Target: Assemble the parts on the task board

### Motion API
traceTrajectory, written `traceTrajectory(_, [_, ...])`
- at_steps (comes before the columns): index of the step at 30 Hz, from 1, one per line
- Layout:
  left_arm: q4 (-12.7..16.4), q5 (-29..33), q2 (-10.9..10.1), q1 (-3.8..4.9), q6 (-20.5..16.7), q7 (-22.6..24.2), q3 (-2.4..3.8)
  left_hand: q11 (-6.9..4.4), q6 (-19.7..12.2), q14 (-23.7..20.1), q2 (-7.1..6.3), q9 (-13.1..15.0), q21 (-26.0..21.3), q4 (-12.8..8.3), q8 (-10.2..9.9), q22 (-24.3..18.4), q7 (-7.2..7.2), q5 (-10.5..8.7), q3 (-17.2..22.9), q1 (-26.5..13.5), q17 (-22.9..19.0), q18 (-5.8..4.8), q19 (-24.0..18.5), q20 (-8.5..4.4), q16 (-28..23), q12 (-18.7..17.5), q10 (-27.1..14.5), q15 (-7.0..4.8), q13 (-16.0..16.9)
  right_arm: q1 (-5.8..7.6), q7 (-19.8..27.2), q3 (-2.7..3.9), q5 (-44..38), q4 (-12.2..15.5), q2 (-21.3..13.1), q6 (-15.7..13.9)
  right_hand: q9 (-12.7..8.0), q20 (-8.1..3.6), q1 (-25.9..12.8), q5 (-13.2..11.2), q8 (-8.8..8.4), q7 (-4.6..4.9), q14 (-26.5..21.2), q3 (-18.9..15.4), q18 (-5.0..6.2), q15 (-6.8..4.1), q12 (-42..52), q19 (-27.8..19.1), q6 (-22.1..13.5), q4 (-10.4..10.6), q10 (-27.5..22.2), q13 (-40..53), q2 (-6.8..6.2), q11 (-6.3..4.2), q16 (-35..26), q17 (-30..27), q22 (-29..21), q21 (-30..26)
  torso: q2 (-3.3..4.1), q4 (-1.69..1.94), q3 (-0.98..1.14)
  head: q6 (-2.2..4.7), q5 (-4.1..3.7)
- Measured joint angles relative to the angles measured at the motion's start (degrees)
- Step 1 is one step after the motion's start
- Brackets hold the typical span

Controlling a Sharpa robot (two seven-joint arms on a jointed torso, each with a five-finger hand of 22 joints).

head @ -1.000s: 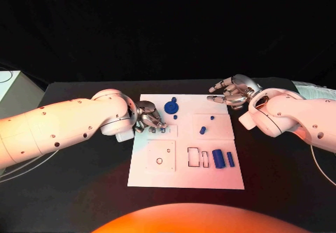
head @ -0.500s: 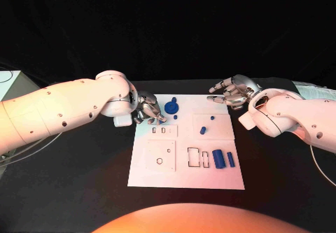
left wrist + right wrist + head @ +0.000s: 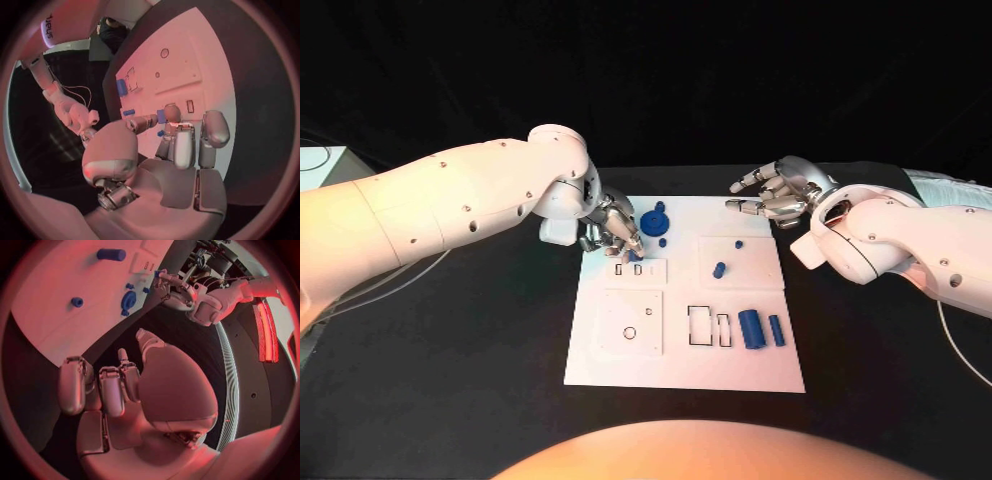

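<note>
The white task board (image 3: pixel 733 370) lies mid-table. My left hand (image 3: pixel 609 228) hovers over its far left corner, just above two small slots (image 3: pixel 629 268). It pinches a small blue piece (image 3: pixel 161 116) between thumb and a finger. A blue gear (image 3: pixel 655 219) and a small blue peg (image 3: pixel 661 240) sit right beside those fingers. Another peg (image 3: pixel 718 268) stands in the right-hand panel, and two blue cylinders (image 3: pixel 751 327) lie near the right edge. My right hand (image 3: pixel 773 192) hangs at the board's far right corner, fingers apart and holding nothing. From its wrist I see the gear (image 3: pixel 128 301).
A square panel with two round holes (image 3: pixel 632 320) and two rectangular cut-outs (image 3: pixel 707 326) occupy the board's near half. A pale box (image 3: pixel 320 168) stands at the table's far left edge. Bare black table (image 3: pixel 444 380) surrounds the board.
My left arm has swung away from me, turning the hand but keeping it close to the two slots. The right hand has stayed put.
</note>
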Motion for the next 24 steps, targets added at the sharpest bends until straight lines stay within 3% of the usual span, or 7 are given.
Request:
traceTrajectory(9, [-2.9, -0.3, 3.6, 0.78, 4.9, -0.6, -0.89, -0.64, 0.0, 0.0, 0.47, 1.3, 0.8, -0.9, 0.7, 1.3, -0.04, 0.72, 0.9, -2.6, 0.0, 0.00, 0.6, -0.09, 0.9, 1.4, 0.7, 0.00, 1.6, -0.13, 0.0, -0.02, 0.0, -0.1, 0.3, 0.0, 0.0, 0.00, 0.0, 0.0, 0.00, 0.00, 0.0, 0.0, 0.00, 0.00, 0.0, 0.0, 0.0, 0.0, 0.0, 0.0, 0.00, 0.00, 0.0, 0.0, 0.0, 0.0, 0.04, 0.02, -0.02, 0.15, 0.19])
traceTrajectory(18, [-4.8, -1.6, 6.0, 0.89, 7.3, -0.9, -2.59, -0.63, 0.1, 0.0, 0.26, 1.5, 1.4, -1.8, 0.7, 2.0, -0.13, 1.05, 1.8, -3.5, 0.0, 0.00, 1.3, -0.39, 1.1, 1.9, 1.1, -0.01, 2.2, -0.17, 0.0, -0.02, 0.0, -0.2, 0.5, 0.0, 0.0, 0.00, 0.0, 0.0, -0.01, 0.00, 0.0, 0.0, 0.00, 0.00, 0.0, 0.0, 0.0, 0.0, 0.0, 0.0, 0.00, 0.00, 0.0, 0.0, 0.0, 0.0, 0.09, 0.04, -0.03, 0.05, 0.33])
traceTrajectory(24, [-5.7, -2.5, 7.0, 0.90, 8.2, -1.1, -3.28, -0.72, 0.3, 0.0, 0.27, 1.5, 1.4, -2.0, 0.7, 2.3, -0.33, 1.05, 1.6, -3.5, 0.0, 0.00, 1.3, -0.39, 1.2, 2.1, 1.6, -0.01, 2.5, -0.18, 0.0, -0.02, 0.0, -0.2, 0.5, 0.0, 0.0, 0.00, 0.0, 0.0, -0.01, 0.00, 0.0, 0.0, 0.00, 0.00, 0.0, 0.0, 0.0, 0.0, 0.0, 0.0, 0.00, 0.00, 0.0, 0.0, 0.0, 0.0, 0.12, 0.05, -0.07, -0.04, 0.34])
